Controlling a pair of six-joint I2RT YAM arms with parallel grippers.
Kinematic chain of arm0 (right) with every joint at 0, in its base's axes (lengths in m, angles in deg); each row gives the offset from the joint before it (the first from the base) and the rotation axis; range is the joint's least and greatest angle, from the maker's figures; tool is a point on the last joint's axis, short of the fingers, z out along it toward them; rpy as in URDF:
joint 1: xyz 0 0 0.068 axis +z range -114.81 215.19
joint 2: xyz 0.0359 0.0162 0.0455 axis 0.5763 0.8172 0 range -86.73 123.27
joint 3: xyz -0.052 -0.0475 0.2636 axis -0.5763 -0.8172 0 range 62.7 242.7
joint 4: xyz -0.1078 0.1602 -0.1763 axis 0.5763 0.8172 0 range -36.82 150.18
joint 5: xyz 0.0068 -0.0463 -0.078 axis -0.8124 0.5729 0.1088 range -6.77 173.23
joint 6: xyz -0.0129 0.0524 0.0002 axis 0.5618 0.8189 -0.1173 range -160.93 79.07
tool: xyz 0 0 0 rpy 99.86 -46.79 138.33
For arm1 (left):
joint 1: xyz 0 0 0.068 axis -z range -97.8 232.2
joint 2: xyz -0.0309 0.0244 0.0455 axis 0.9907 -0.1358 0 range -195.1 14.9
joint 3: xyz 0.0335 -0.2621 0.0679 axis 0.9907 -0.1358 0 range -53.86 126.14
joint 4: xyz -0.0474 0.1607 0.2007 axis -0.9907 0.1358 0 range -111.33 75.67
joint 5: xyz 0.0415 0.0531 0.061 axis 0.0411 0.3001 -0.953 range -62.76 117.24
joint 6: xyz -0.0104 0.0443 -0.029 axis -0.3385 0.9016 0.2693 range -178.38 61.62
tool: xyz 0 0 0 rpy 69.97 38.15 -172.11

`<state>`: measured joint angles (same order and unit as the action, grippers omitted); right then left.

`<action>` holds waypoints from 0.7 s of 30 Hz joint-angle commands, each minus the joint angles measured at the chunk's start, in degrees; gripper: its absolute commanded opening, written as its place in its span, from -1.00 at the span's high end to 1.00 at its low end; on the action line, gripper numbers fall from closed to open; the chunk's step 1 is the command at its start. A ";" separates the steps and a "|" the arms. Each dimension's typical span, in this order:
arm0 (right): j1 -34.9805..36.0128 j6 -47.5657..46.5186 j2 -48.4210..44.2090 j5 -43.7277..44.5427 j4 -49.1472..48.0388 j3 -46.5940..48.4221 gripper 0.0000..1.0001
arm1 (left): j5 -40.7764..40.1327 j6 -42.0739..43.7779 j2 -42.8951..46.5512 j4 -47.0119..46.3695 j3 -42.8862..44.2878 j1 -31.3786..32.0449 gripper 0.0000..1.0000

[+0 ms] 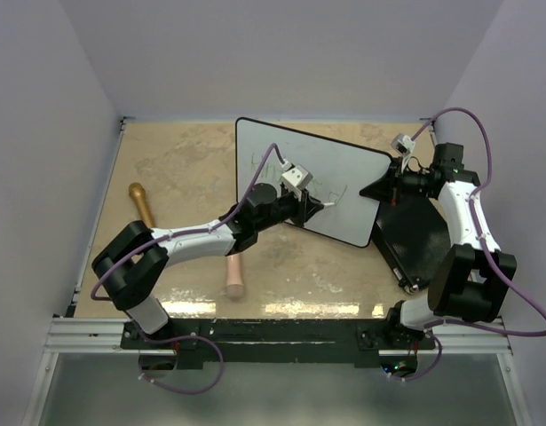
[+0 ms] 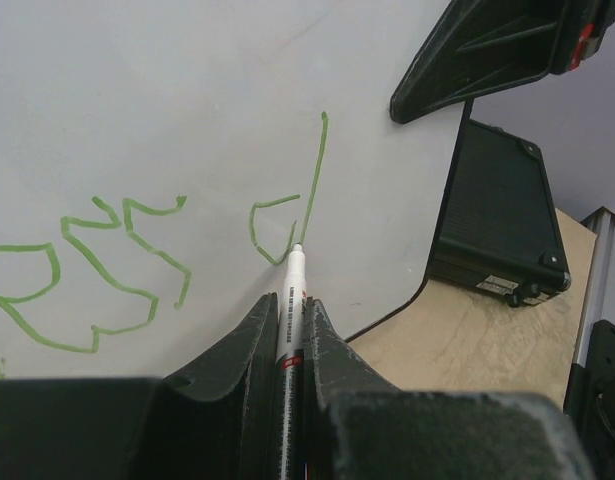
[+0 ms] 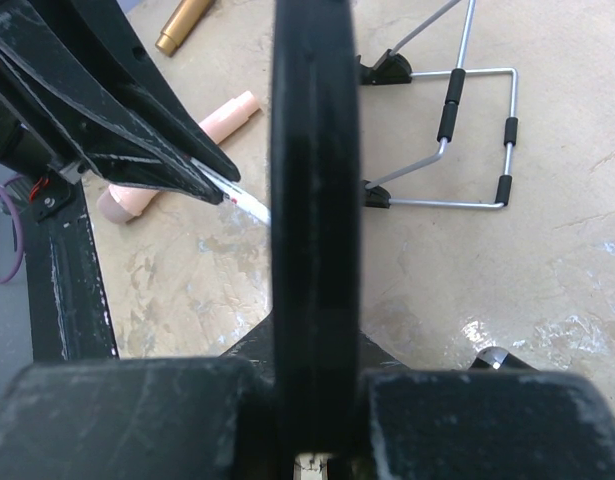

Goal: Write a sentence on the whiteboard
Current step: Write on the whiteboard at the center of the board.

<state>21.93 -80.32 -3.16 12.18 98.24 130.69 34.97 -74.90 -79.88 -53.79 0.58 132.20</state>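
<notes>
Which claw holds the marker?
The left claw: it is shut on the marker, tip on the whiteboard. The right claw clamps the whiteboard's edge instead.

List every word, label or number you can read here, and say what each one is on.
Green handwriting on the whiteboard: angular strokes, the last shaped like "d" or "cl"; no whole word can be read.
Print on the marker barrel: too small to read.
Sticker on the black case: blurred, unreadable.
</notes>
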 commanded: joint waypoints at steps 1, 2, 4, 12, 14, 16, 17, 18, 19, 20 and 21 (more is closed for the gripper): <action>-0.10 -1.12 -2.01 3.19 -0.85 0.31 1.00 | 0.45 -0.36 3.99 -4.27 0.94 -0.16 1.00; -0.19 -1.12 -2.01 3.19 -0.94 0.22 1.00 | 0.36 -0.36 3.99 -4.27 1.20 -0.08 1.00; -0.10 -1.12 -2.09 3.19 -0.94 0.31 1.00 | 0.45 -0.36 3.73 -4.36 1.55 -0.16 1.00; -0.10 -1.12 -2.01 3.28 -0.85 0.31 1.00 | 0.89 -0.45 1.62 -4.18 3.04 -0.08 1.00; -0.10 -1.12 -2.01 3.20 -0.94 0.31 1.00 | 0.80 -0.54 1.44 -4.09 3.22 -0.16 1.00; -0.10 -1.12 -2.01 3.28 -0.94 0.31 1.00 | 0.97 -0.45 1.18 -4.18 3.40 -0.16 1.00; -0.10 -1.12 -1.92 3.28 -0.94 0.31 1.00 | 1.06 -0.45 1.01 -4.18 3.57 -0.16 1.00; -0.10 -1.12 -1.92 3.28 -0.94 0.31 1.00 | 1.15 -0.45 0.66 -4.09 3.66 -0.08 1.00; -0.10 -1.12 -2.01 3.28 -0.85 0.31 1.00 | 1.06 -0.45 0.48 -4.01 3.92 -0.08 1.00; -0.19 -1.12 -2.01 3.28 -0.85 0.31 1.00 | 1.06 -0.54 0.30 -4.01 4.10 -0.08 1.00; -0.10 -1.12 -2.01 3.28 -0.94 0.31 1.00 | 1.15 -0.54 -0.05 -4.01 4.10 -0.16 1.00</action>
<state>21.93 -80.32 -3.16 12.18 98.24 130.69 35.23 -75.29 -78.81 -55.08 2.21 132.20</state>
